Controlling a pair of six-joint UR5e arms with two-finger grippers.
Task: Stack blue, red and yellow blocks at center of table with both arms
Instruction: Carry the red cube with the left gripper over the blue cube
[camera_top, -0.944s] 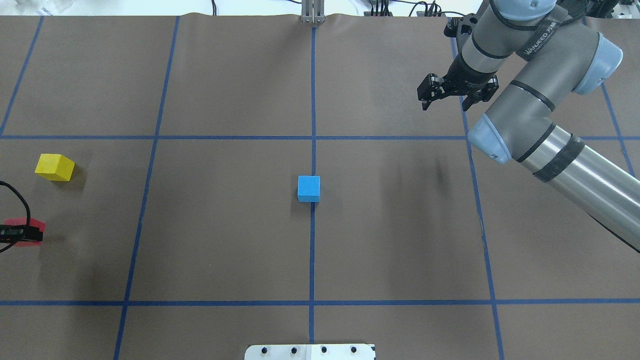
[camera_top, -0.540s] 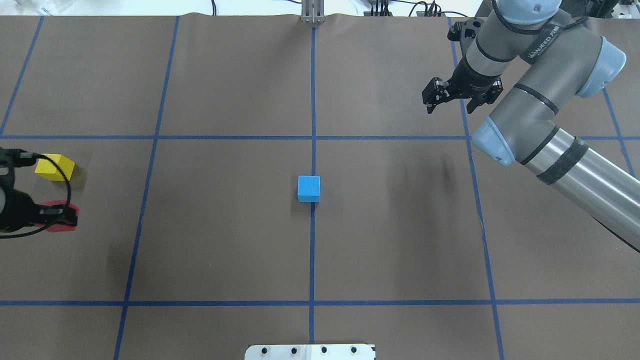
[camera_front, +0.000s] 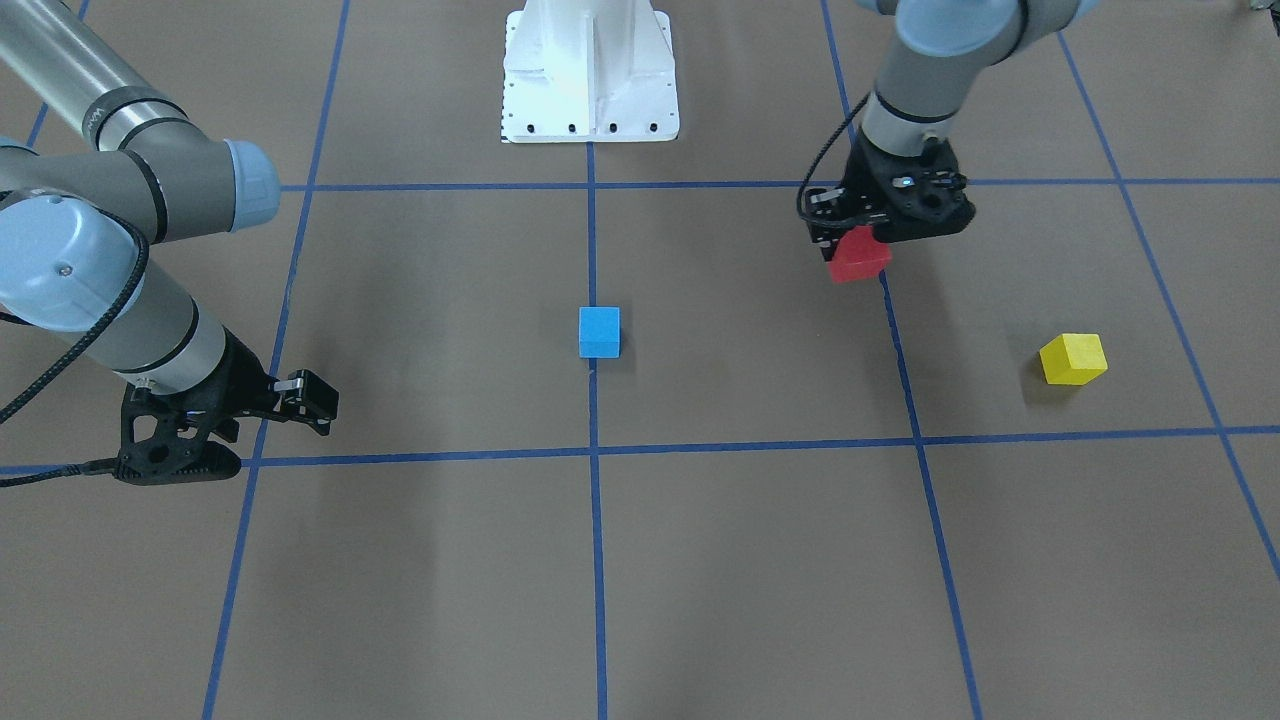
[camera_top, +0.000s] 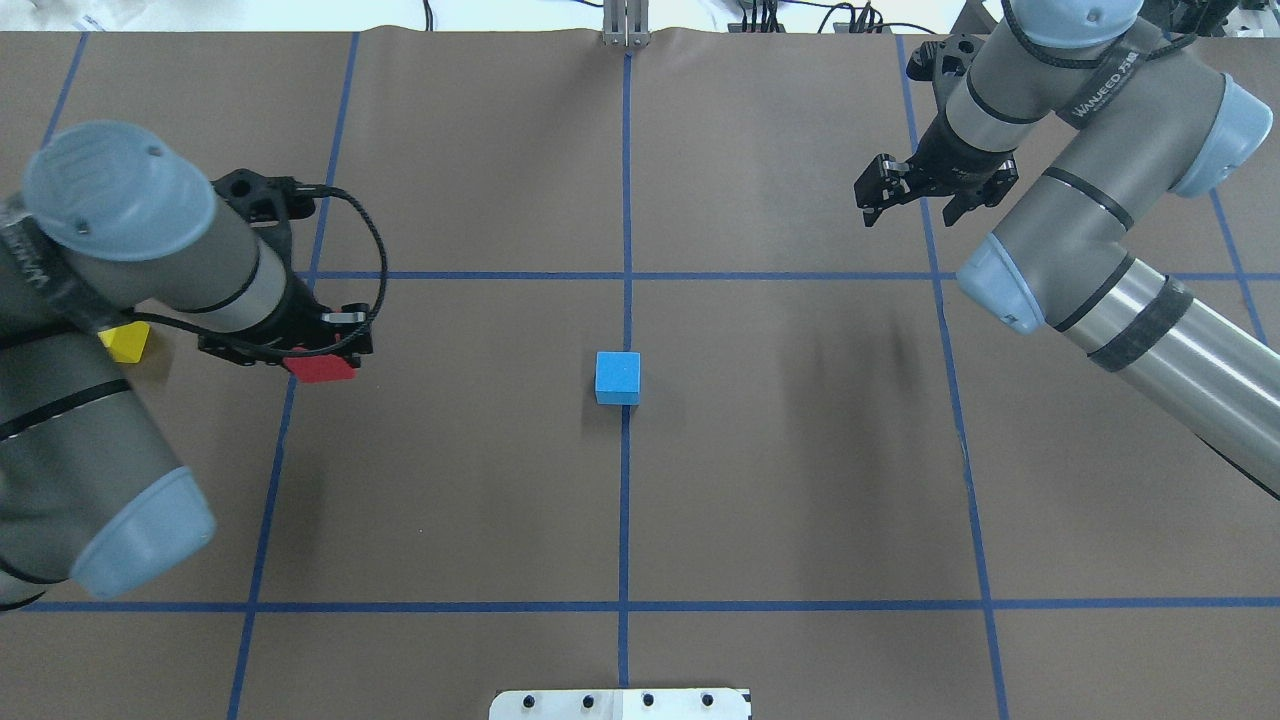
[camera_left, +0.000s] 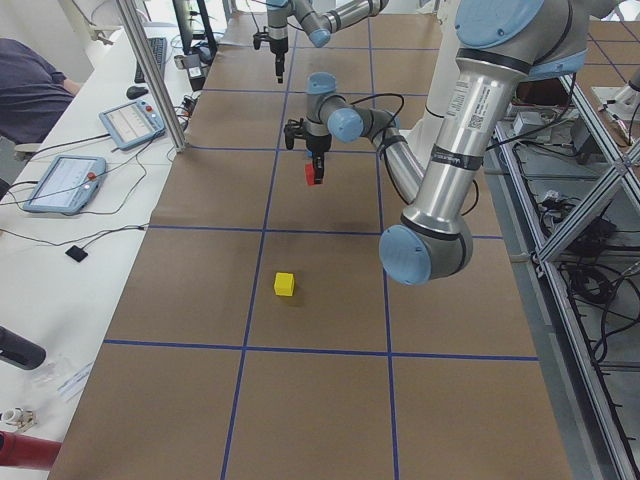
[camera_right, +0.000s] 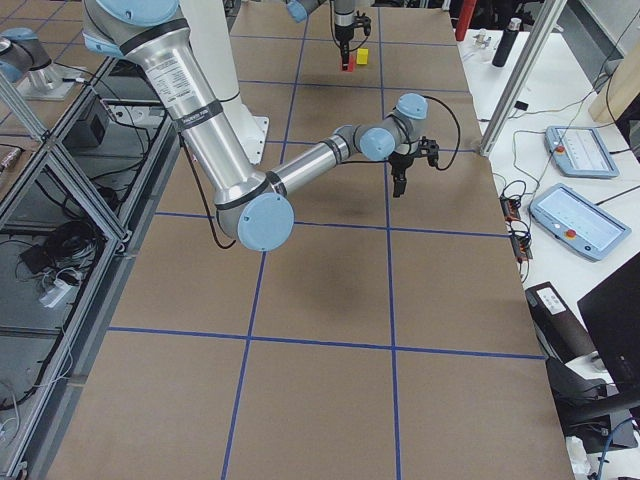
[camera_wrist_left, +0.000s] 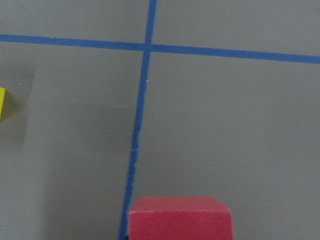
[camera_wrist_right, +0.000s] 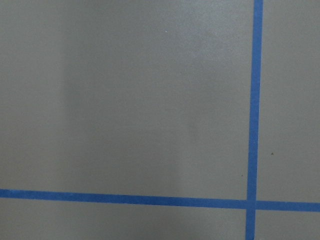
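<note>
Blocks first, from the overhead view's left: the small bright yellow matte cube sits on the broad brown bench crossed by blue tape lines, half hidden behind the left arm and well apart from the centre. Next, the left claw is pinching the small red matte cube by two opposite side faces; it seems raised clear of the bench, over a tape line left of centre. On the middle tape line rests the small sky-blue matte cube, alone and square to the lines. Far right, the right claw hovers with jaws spread and nothing between them. These cubes look light, rigid and not slippery, so a modest squeeze on flat opposite faces, centred and high enough to leave the base free, should carry each without tilting
</note>
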